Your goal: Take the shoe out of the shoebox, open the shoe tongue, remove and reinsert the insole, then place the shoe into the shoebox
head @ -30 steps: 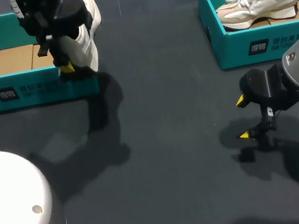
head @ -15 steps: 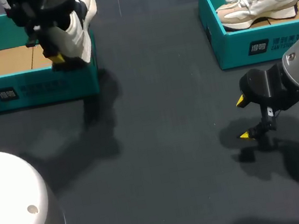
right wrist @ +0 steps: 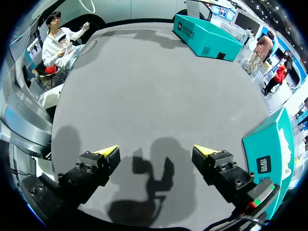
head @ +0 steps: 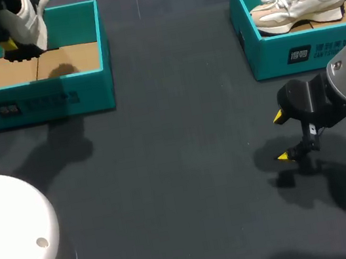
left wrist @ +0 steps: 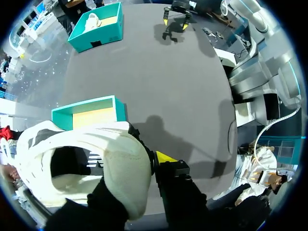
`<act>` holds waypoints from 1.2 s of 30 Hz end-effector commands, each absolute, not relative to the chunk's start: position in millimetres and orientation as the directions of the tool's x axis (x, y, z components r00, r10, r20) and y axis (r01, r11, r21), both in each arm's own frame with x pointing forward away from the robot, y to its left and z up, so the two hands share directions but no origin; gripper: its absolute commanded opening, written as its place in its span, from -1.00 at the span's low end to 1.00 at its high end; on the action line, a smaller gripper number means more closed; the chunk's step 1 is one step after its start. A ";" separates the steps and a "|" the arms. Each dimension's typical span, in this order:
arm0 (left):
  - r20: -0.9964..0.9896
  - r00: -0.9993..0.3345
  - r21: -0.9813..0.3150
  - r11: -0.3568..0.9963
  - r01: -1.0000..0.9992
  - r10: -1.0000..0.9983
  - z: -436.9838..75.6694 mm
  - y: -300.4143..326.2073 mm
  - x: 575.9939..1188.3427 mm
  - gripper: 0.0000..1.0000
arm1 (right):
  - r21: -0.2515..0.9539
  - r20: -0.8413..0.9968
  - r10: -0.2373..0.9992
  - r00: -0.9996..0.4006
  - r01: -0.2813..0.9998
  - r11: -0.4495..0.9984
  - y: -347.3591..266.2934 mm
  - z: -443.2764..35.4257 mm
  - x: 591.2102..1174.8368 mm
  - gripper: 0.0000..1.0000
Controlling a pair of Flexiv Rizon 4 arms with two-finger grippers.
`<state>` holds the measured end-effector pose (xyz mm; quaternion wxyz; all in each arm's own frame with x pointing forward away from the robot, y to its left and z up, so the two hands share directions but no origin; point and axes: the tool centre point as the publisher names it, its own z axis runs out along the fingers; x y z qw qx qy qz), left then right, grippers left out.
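Left jaws apparently pinching white shoe [head: 28,24] above left shoebox [head: 48,100]; right jaws spread over dark table [head: 186,167].

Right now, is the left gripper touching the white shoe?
Touching. The left wrist view shows the left gripper clamping the white shoe at its heel, one finger inside the shoe and one outside.

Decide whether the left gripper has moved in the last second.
Yes. The left gripper, shut on the white shoe, went from the near right wall of the left shoebox to its far left corner.
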<state>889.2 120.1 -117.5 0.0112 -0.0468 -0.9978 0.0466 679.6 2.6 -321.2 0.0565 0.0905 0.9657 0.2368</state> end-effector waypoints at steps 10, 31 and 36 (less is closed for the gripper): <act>0.087 -0.992 -0.057 0.994 0.089 0.093 -111.3 159.6 942.0 -1.00 | 0.467 -0.069 0.202 -0.977 0.148 0.872 2.5 -321.3 677.8 1.00; 0.140 -0.986 -0.105 0.991 0.078 0.092 -115.7 234.4 994.0 -1.00 | 0.467 -0.069 0.202 -0.977 0.148 0.872 2.5 -321.3 677.8 1.00; 0.164 -0.978 -0.121 0.987 0.106 0.126 -120.6 252.7 1009.6 -1.00 | 0.467 -0.069 0.202 -0.977 0.148 0.872 2.5 -321.3 677.8 1.00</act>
